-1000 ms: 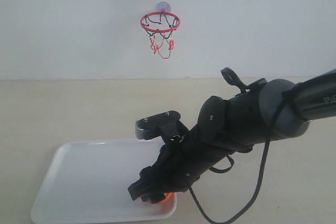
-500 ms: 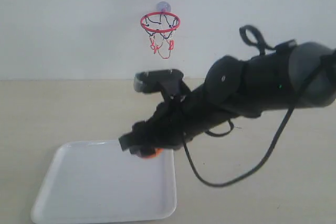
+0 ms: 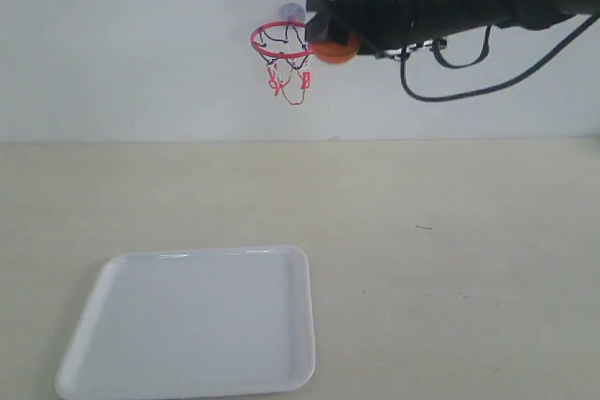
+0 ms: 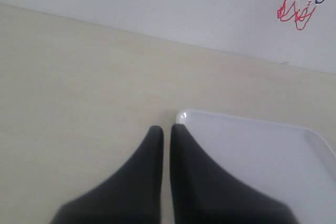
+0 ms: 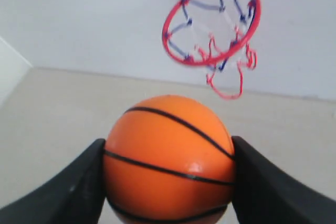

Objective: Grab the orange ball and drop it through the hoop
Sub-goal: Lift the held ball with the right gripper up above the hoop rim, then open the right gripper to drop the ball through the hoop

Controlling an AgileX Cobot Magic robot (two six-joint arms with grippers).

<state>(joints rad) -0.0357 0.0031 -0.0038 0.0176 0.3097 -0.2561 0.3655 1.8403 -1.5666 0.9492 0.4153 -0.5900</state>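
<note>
The orange ball (image 5: pixel 169 158) hangs high, just beside the hoop (image 3: pixel 286 40), seemingly not yet over its ring.

The right tool (image 3: pixel 328 37) clamps the ball across its widest line, one finger each side; it looks light and smooth (a round thing likely squirts out if pinched off-centre), so this hold seems sound. The left tool (image 4: pixel 164 142) sits closed and empty above the worktop (image 4: pixel 79 77).
</note>
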